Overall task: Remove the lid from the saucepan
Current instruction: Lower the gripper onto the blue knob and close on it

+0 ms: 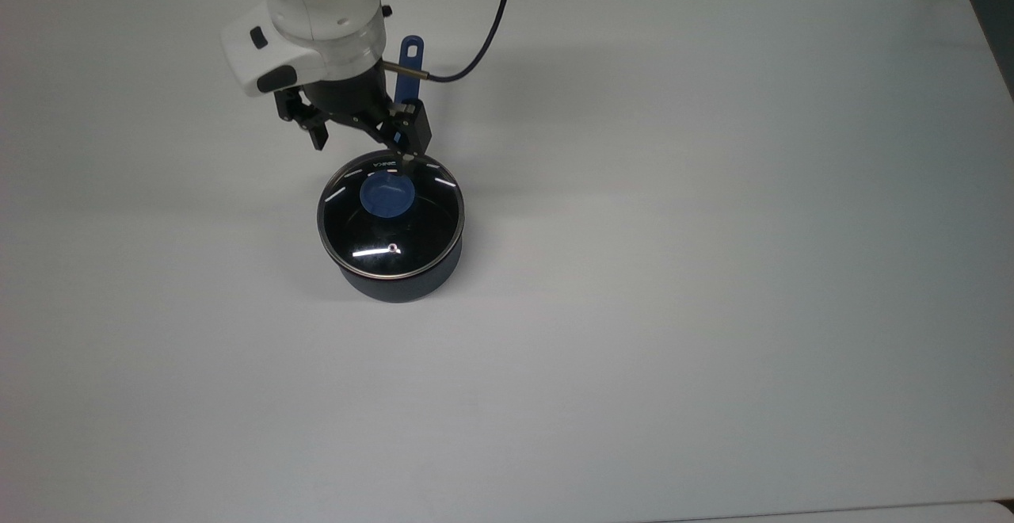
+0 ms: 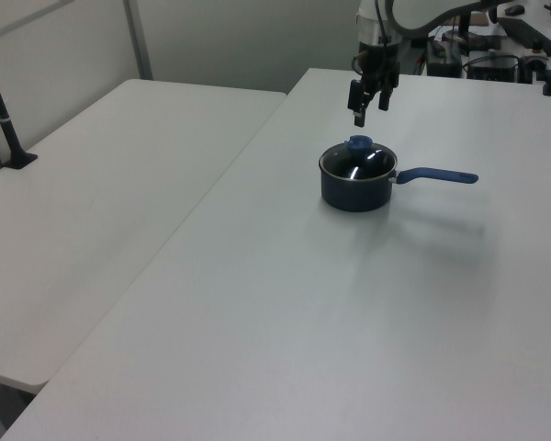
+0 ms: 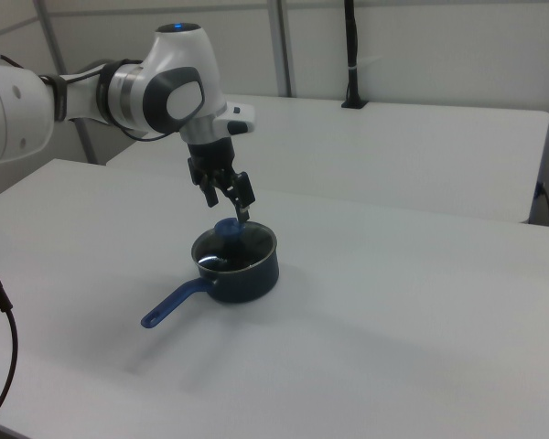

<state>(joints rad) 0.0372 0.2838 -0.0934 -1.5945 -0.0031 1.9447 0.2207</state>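
Fingers [image 1: 363,139] spread apart above lid [image 1: 390,218], lid seated on saucepan [image 1: 400,281], bare white table [image 1: 713,269] around

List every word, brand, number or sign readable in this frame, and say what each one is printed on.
"KONKA": brand word printed on the glass of the lid, near its rim on the handle side; in the top view it reads upside down and one finger partly covers it.
No other print can be read on the saucepan, the gripper or the table.
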